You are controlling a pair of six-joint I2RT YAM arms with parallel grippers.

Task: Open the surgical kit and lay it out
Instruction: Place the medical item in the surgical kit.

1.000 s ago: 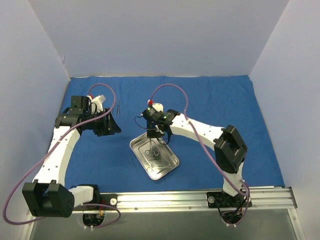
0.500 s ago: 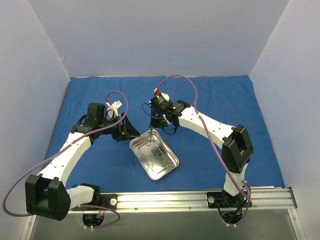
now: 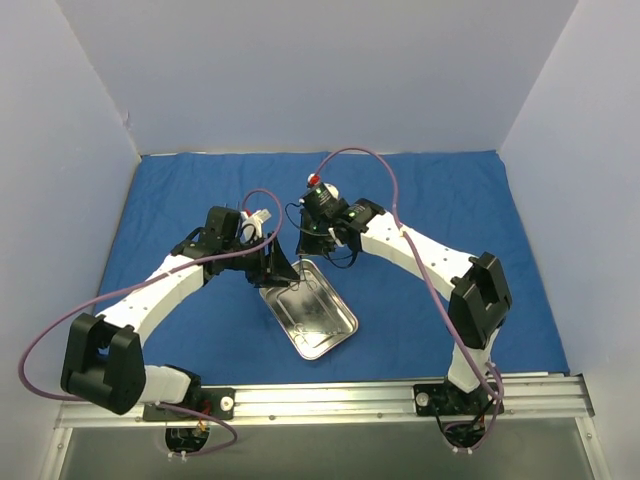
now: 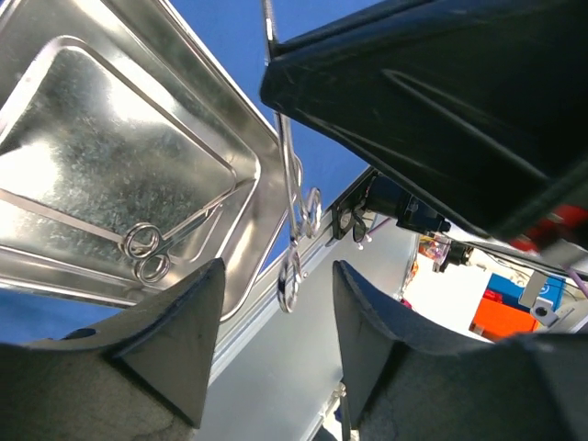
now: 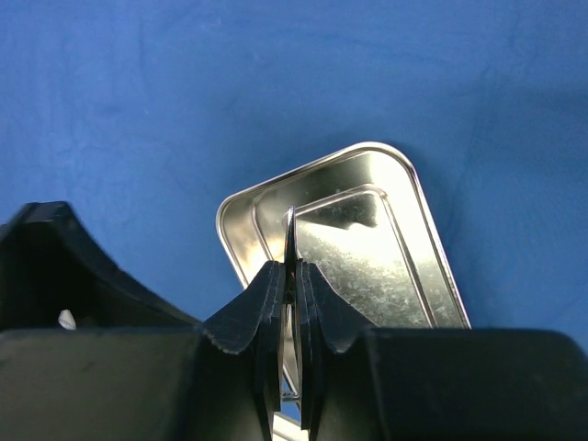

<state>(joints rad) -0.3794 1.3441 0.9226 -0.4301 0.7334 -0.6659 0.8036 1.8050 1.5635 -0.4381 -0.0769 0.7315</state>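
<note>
I had the right gripper [image 5: 289, 274] pinched tight on one thin instrument [image 5: 289, 234], which hung upright over the far end of the steel tray [image 3: 322, 322]. The left gripper [image 4: 277, 276] sat just beside it with its jaws apart, holding nothing. The hanging instrument's finger rings dangled in the gap between its fingers [image 4: 175, 340], seemingly without touching them, though the angle was poor. A second instrument [image 4: 170, 234] lay inside the tray. The tray rested skewed on the blue cloth [image 3: 430, 200], which was spread flat across the table.
</note>
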